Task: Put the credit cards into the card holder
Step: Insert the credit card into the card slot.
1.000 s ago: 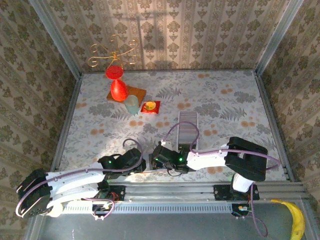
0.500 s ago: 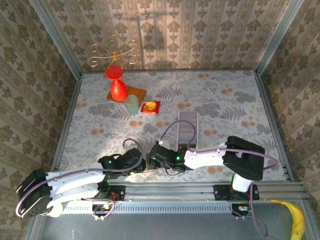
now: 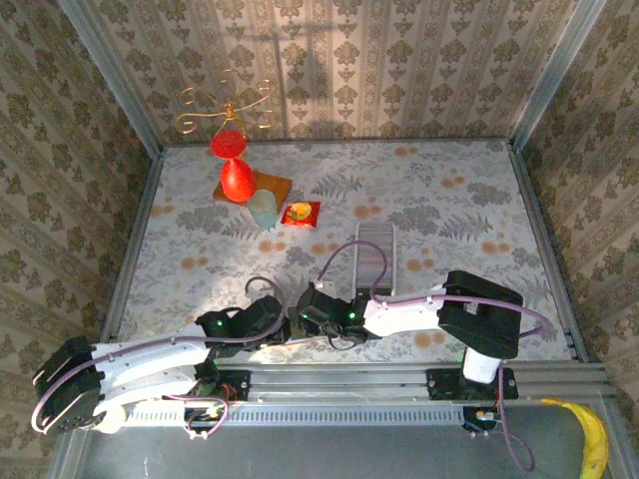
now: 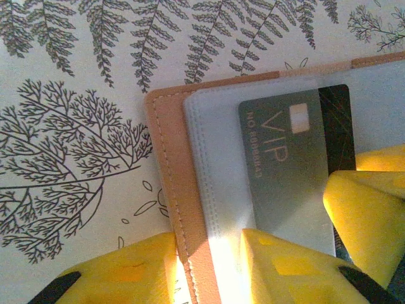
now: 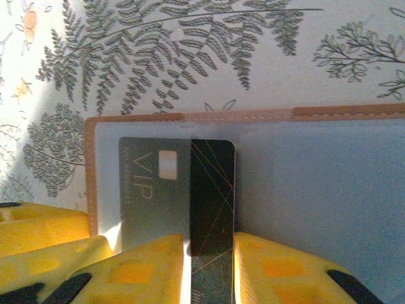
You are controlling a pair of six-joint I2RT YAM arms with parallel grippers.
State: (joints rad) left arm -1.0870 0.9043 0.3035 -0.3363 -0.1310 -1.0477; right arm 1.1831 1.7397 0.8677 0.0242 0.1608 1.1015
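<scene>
The card holder [image 4: 166, 164] lies open on the patterned table, with a tan stitched rim and a pale frosted pocket [image 5: 316, 183]. A credit card [image 5: 212, 190] marked VIP sits partly inside that pocket. Its covered half looks grey and its exposed strip dark with gold lines [image 4: 334, 126]. My left gripper [image 4: 209, 266] is part open over the holder's rim and pocket edge. My right gripper [image 5: 209, 266] is part open over the card's dark strip, its right finger against the card's edge. In the top view the two grippers [image 3: 283, 324] [image 3: 305, 317] meet near the table's front, hiding holder and card.
A long clear ribbed tray [image 3: 374, 257] lies just behind the right gripper. At the back left stand a red vase [image 3: 235, 180], a pale cup [image 3: 262, 210], a small red square [image 3: 302, 213] and a gold wire ornament [image 3: 225, 105]. A banana [image 3: 594, 439] lies off the table, front right.
My right arm has slid a little to the left, closer to the left gripper. The left arm has stayed where it was.
</scene>
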